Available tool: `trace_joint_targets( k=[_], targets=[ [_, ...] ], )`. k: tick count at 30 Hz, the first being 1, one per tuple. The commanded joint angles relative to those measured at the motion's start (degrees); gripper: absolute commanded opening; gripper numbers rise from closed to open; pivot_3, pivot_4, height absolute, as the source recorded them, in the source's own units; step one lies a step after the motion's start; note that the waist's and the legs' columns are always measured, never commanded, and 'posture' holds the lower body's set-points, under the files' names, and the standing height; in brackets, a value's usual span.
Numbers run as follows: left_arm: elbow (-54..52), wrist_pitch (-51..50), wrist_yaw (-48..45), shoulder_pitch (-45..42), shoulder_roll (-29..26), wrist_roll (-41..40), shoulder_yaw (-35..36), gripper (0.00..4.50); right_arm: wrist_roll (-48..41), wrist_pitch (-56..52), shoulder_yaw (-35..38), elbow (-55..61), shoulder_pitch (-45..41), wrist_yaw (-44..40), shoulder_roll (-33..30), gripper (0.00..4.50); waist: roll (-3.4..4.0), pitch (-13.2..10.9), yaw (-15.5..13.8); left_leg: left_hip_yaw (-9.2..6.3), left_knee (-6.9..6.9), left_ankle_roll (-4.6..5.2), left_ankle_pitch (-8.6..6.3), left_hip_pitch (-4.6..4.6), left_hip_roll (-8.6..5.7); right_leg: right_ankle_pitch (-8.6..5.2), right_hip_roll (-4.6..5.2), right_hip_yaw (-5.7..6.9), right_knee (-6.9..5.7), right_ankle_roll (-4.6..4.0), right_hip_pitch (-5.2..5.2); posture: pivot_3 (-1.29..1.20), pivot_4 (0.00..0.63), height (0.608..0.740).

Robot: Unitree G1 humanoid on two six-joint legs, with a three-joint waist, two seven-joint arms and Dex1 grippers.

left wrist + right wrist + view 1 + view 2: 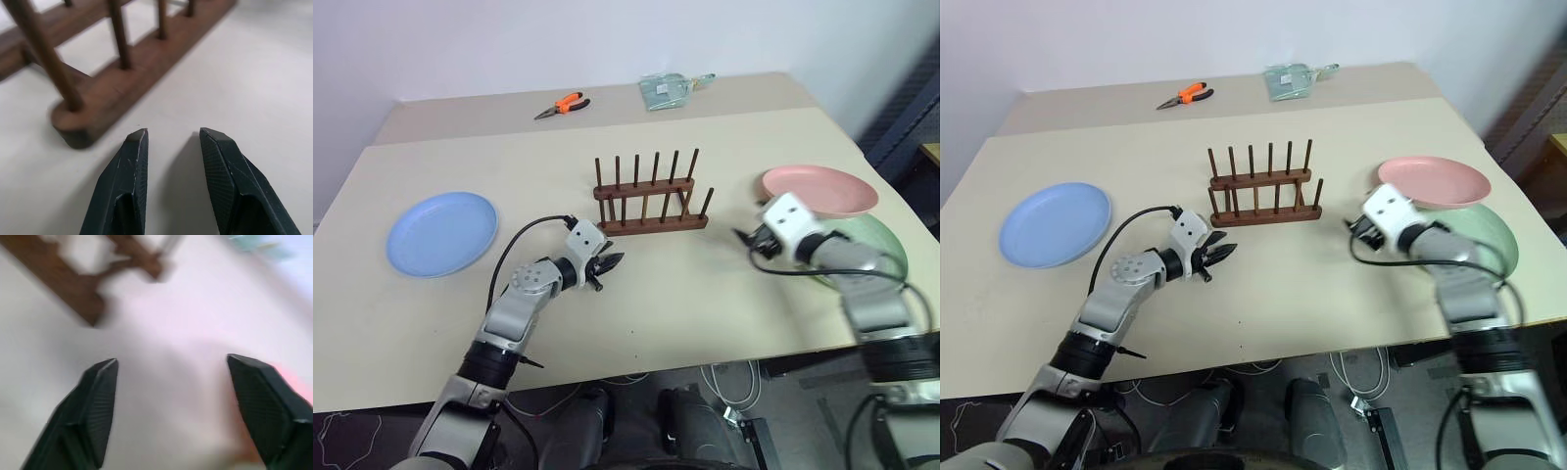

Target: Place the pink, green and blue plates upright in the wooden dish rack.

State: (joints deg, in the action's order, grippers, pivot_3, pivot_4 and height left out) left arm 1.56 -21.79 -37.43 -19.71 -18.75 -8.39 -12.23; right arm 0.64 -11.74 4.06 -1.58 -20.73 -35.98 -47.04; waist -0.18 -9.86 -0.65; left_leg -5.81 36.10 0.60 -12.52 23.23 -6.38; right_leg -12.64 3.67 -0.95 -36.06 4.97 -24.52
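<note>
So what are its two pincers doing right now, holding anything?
Left pincer: open, holding nothing, near the wooden rack.
Right pincer: open wide, empty.

The green plate [1489,235] lies partly hidden under the pink plate [1433,182], and the right wrist view seems blurred.

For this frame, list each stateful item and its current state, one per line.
Dark brown wooden dish rack: upright, no plates in it.
Light blue plastic plate: lying flat on table.
Salmon pink plastic plate: lying on the green plate.
Pale mint green plate: flat, under the pink plate.
Left gripper: open, holding nothing.
Right gripper: open, holding nothing.
</note>
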Motion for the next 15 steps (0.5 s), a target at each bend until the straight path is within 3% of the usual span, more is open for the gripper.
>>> trace_joint_targets(
  k=[1, 6, 13, 15],
  targets=[
    [-4.7, -1.38, -2.69, 1.04, -0.5, -2.1, -0.36, 1.66, 4.14, 1.73, 1.15, 2.04, 1.51, -1.45, -6.07, 3.32, -0.01, 0.0, -0.07, 0.0, 0.02, 0.0, 0.0, 0.02, 0.01, 0.0, 0.0, 0.02, 0.01, 0.0, 0.01, 0.0, 0.15, 0.729],
    [-6.25, -2.32, -4.29, 0.31, 0.27, -2.83, -0.97, 1.66, 13.08, 7.51, -2.97, -8.5, 0.04, 1.62, -11.44, 3.32, -0.02, -0.02, -0.12, 0.03, 0.08, 0.01, 0.0, 0.06, -0.01, -0.1, 0.02, 0.02, 0.06, -0.16, 0.03, 0.0, 0.15, 0.729],
    [-6.89, -2.87, -4.66, -0.94, 2.09, -3.85, -0.45, 1.66, 22.54, 17.06, -11.34, -28.75, -9.49, 9.07, -9.17, 3.32, -0.01, -0.05, 0.2, 0.15, 0.05, 0.0, 0.01, 0.05, 0.02, -0.08, 0.01, -0.05, 0.03, -0.14, -0.02, 0.0, 0.15, 0.729],
    [-7.34, -3.02, -4.62, -0.71, 2.07, -3.88, -0.5, 1.66, 24.78, 19.81, -13.19, -33.79, -12.11, 11.61, -8.56, 2.55, -0.02, -0.05, 0.19, 0.18, 0.03, 0.0, 0.01, 0.04, 0.02, -0.09, 0.0, -0.07, 0.03, -0.15, -0.02, 0.0, 0.15, 0.729]
  ],
)
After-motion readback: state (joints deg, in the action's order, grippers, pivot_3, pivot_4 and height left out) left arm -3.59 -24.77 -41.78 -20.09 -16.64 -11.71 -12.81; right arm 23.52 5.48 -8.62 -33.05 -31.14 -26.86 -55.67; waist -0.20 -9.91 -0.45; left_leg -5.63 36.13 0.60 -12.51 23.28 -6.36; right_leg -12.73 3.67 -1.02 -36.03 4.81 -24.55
